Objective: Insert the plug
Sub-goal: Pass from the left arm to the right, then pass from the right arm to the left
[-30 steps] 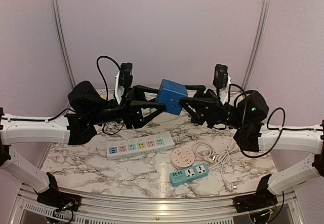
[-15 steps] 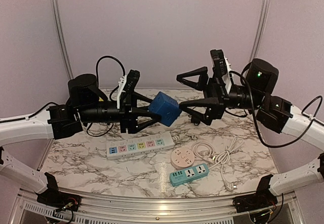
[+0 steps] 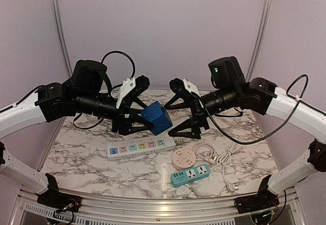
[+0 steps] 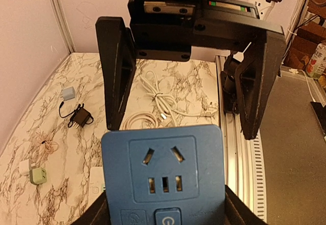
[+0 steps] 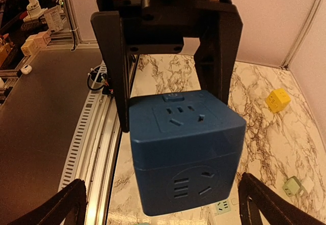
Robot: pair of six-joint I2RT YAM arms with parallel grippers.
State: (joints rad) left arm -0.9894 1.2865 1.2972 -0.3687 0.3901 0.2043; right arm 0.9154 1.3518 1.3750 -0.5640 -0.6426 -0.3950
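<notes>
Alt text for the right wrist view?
A blue cube socket fills the centre, clamped between the black fingers of the left hand. The right hand is open, fingers at the bottom corners; a yellow cube sits on the marble table behind.

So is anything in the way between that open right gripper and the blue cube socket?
No, nothing visible. The blue cube socket, held off the table by the left gripper, faces the open right gripper directly.

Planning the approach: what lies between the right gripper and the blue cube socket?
Nothing; the right wrist view shows the blue cube socket unobstructed.
</notes>
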